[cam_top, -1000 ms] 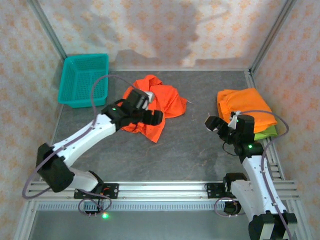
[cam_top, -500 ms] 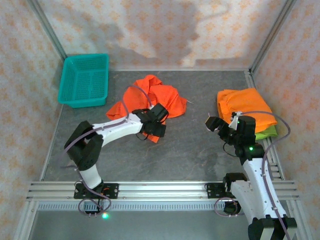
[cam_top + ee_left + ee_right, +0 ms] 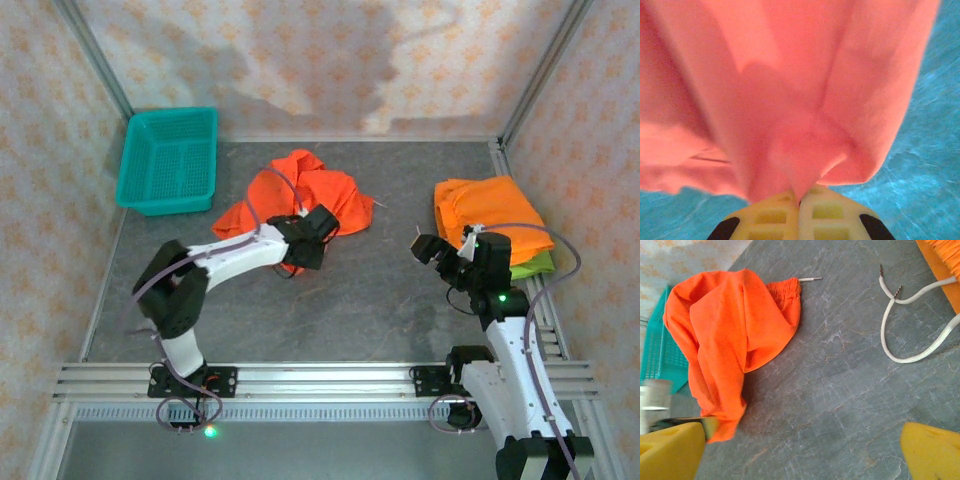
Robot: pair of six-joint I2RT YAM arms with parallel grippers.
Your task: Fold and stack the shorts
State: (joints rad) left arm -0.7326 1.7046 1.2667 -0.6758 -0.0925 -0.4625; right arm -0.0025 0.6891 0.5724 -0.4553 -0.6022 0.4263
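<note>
Your left gripper pinches the crumpled orange fabric shorts right of the teal mesh basket; next, pull them flat.

Far left corner of the table, there's a teal mesh basket, sitting upright and tucked close against the left wall, and the table itself shows as a dark grey surface veined like stone. Around it rise the walls, papered in a pale pattern of small orange flowers, with slim metal posts running up the two back corners. Along the near edge, silver slotted rails span the table's width.
</note>
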